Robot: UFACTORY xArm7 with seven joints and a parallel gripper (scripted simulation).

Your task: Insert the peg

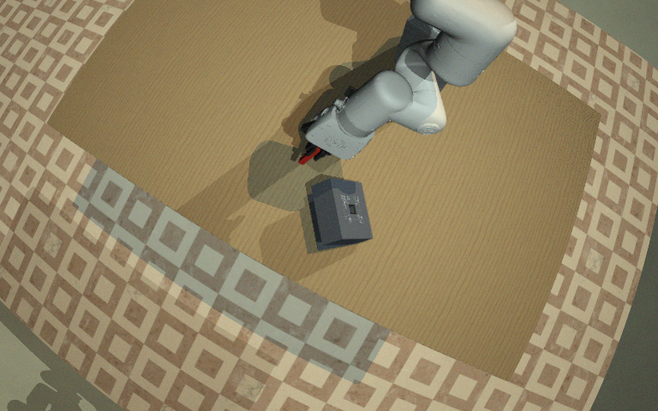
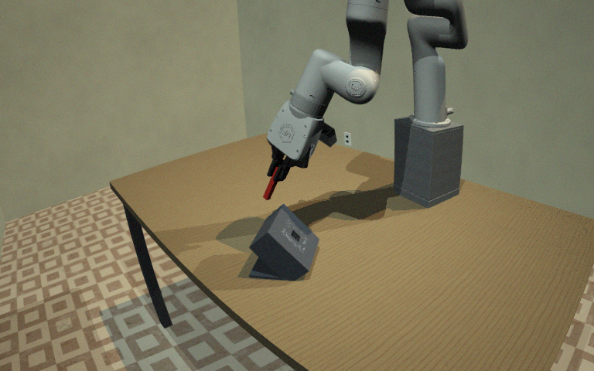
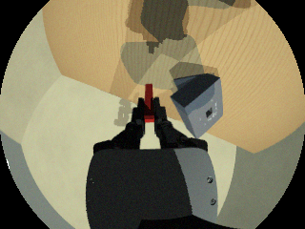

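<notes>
My gripper point(image 2: 276, 171) is shut on a red peg point(image 2: 271, 187) and holds it in the air, tilted, its free end pointing down and to the left. The peg also shows in the overhead view point(image 1: 308, 157) and in the wrist view point(image 3: 149, 97) between the dark fingers. The grey sloped panel block point(image 2: 284, 243) stands on the wooden table below and a little to the right of the peg. Its small dark rectangular hole point(image 2: 295, 236) faces up on the slope; it also shows from overhead point(image 1: 351, 209) and in the wrist view point(image 3: 209, 114). The peg is apart from the block.
The arm's grey base pedestal point(image 2: 427, 159) stands at the back right of the table. The table's left edge point(image 2: 144, 205) runs close to the block, with tiled floor below.
</notes>
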